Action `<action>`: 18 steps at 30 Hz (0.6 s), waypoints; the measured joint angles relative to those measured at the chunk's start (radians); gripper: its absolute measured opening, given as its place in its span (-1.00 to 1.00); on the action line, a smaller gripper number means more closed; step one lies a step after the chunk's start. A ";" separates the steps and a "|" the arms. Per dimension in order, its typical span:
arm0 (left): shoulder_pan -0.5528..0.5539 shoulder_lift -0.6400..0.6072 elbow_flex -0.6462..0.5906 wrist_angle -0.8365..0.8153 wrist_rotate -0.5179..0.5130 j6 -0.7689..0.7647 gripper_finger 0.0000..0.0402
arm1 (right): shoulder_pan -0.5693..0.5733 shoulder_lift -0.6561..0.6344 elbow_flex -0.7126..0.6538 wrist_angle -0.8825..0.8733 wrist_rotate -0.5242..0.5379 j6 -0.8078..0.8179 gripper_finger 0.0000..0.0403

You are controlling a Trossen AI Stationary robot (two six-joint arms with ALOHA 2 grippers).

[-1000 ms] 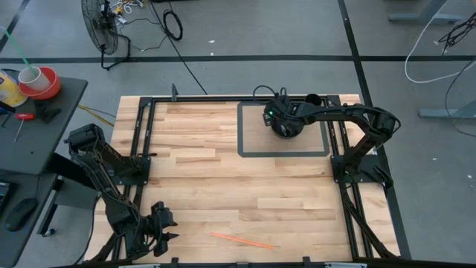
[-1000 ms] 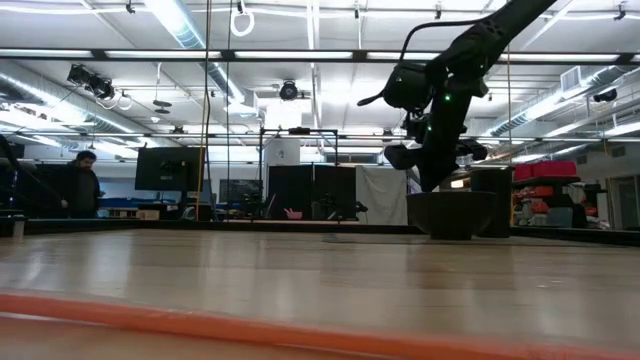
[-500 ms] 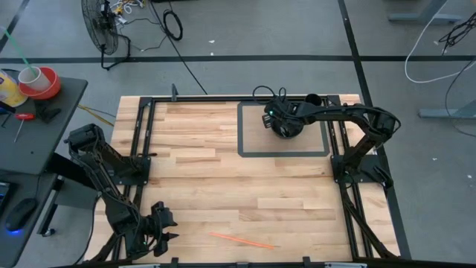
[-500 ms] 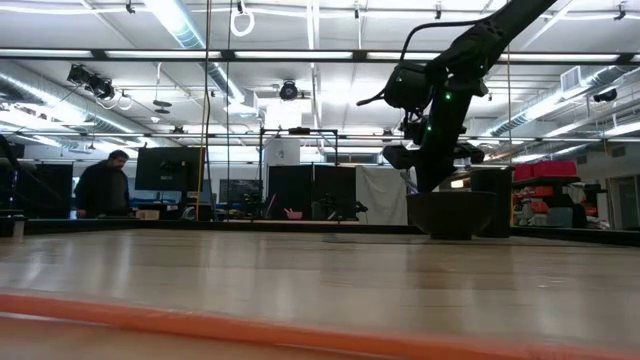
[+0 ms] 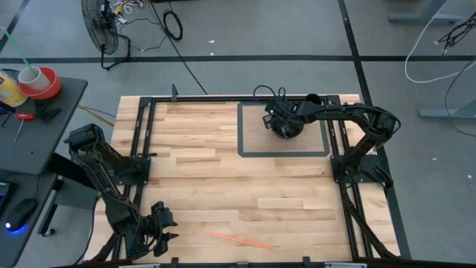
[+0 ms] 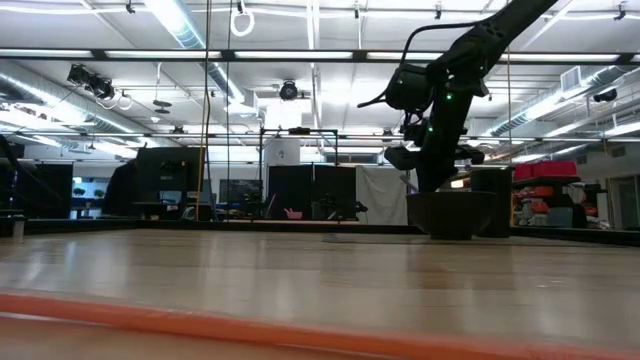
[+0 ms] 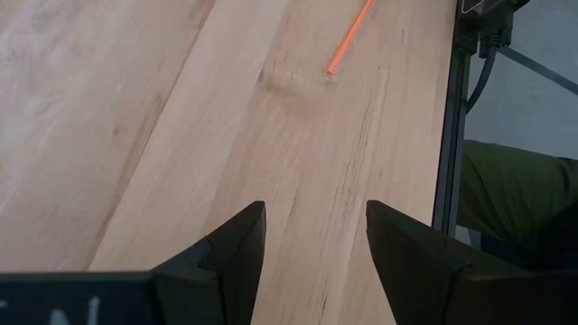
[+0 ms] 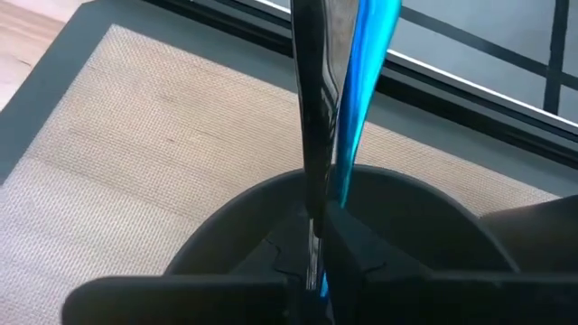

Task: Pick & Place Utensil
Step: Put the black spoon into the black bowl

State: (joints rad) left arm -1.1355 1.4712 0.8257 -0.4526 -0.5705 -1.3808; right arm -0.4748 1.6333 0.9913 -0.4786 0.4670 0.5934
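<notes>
A black bowl (image 5: 291,132) stands on a grey mat (image 5: 253,145) at the table's far right; the low view also shows the bowl (image 6: 450,215). A dark utensil (image 8: 310,108) and a blue utensil (image 8: 361,81) are between my right gripper's fingers at the bowl (image 8: 226,217). My right gripper (image 8: 316,248) is shut at the bowl's mouth, reaching down from above (image 5: 282,119). A thin orange stick (image 5: 242,240) lies flat near the table's front edge. My left gripper (image 7: 316,235) is open above bare wood at the near left corner (image 5: 165,227), short of the stick's end (image 7: 348,36). My right gripper comes slanting down from above and its two fingers are shut around the utensils at the bowl's rim. The dark handle (image 8: 312,212) and the blue one (image 8: 336,194) both run into the gap. Which of them the fingers pinch I cannot tell. Both rise upright past the fingers.
Black frame rails (image 5: 141,134) run along the table's left and right sides. Bare wood (image 5: 223,186) fills the table's middle. A side table with a red bowl holding a white cup stands off to the left. A person (image 6: 125,185) is far back in the room.
My right gripper has turned slightly at the wrist above the bowl, staying shut and in place. The person in the room behind has walked to the right.
</notes>
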 joint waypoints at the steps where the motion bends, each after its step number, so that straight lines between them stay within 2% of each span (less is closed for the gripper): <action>1: 0.000 0.000 0.000 0.000 0.000 0.000 -0.02 | -0.001 0.000 0.000 -0.001 -0.001 0.000 -0.88; 8: 0.000 0.000 0.000 0.000 0.000 0.000 -0.02 | -0.009 0.000 0.000 -0.002 -0.016 -0.030 -0.86; 18: 0.000 0.000 0.000 0.000 0.000 0.000 -0.02 | -0.009 0.000 0.000 0.008 -0.034 -0.053 -0.69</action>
State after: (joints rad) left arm -1.1355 1.4711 0.8257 -0.4526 -0.5705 -1.3811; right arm -0.4839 1.6333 0.9913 -0.4709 0.4332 0.5407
